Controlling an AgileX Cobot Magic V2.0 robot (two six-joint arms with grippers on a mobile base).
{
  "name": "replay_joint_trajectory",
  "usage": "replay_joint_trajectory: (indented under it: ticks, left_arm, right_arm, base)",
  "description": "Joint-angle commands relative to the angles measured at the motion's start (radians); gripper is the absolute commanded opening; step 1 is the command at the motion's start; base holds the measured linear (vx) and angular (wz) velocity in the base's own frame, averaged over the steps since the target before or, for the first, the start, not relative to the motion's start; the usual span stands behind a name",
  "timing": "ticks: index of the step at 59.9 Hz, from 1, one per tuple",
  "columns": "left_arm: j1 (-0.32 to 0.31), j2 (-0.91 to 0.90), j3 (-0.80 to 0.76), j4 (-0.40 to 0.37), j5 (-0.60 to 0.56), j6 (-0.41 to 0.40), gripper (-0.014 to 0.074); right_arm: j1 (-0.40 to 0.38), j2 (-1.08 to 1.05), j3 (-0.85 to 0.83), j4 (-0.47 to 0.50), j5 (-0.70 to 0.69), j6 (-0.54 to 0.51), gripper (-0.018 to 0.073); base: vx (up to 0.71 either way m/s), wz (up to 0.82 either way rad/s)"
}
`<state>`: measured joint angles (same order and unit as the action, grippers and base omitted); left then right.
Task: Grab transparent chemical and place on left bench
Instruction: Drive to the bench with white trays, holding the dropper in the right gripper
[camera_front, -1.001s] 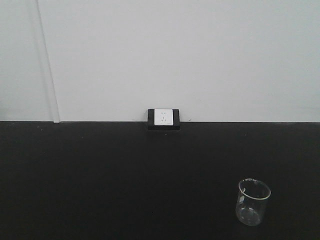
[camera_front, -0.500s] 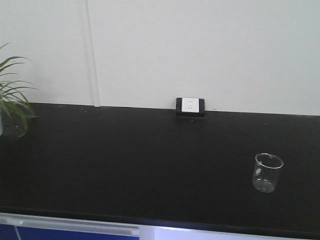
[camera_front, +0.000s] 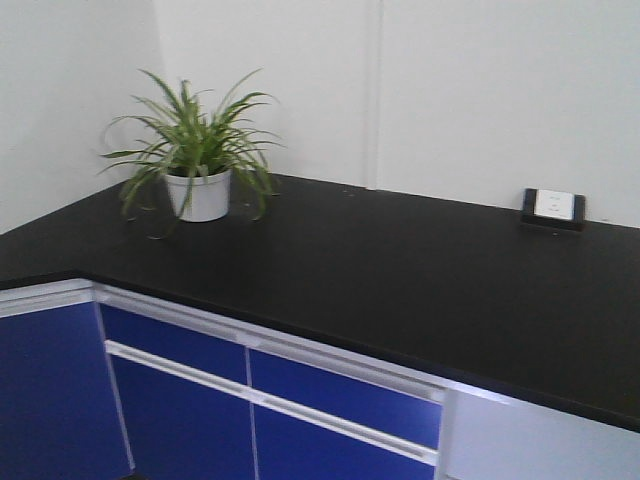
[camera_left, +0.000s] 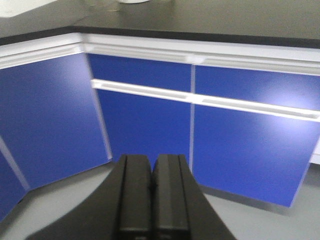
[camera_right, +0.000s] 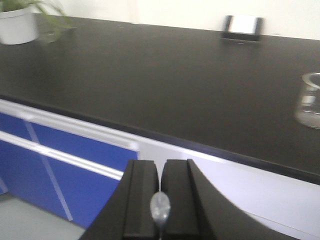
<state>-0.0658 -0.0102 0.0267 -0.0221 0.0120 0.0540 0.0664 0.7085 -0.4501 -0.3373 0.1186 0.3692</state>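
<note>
- The transparent chemical beaker (camera_right: 310, 100) stands upright on the black table (camera_right: 150, 80), at the right edge of the right wrist view.
- Right claw (camera_right: 160, 170), bottom centre: jaws pressed together, nothing gripped.
- Left claw (camera_left: 151, 167), bottom centre: closed, empty, facing blue cabinets (camera_left: 240, 145).

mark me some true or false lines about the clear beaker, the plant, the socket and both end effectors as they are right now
1. The clear beaker stands upright on the black bench. True.
2. The right end effector grips the beaker. False: it is shut and well apart from the beaker, out in front of the bench edge.
3. The plant grows in a white pot that stands on the bench. True.
4. The left end effector is wide open. False: its fingers are together, facing the blue cabinet fronts.
5. The socket stands right beside the plant. False: it is far along the bench from it, at the back wall.
</note>
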Motion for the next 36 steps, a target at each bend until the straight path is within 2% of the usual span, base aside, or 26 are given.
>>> replay_joint_trajectory:
  ticks: [1,36]
  left_arm:
    - [-0.002,-0.019,0.016,-0.001,-0.078,-0.008,-0.0003]
    - [-0.002,-0.019,0.016,-0.001,-0.078,-0.008,-0.0003]
  right_arm:
    - [0.002,-0.005,-0.035,-0.008,-0.076,0.000,-0.0003]
    - [0.002,-0.005,-0.035,-0.009,-0.076,0.000,-0.0003]
  base:
    - [-0.27,0.70]
    - [-0.22,0.58]
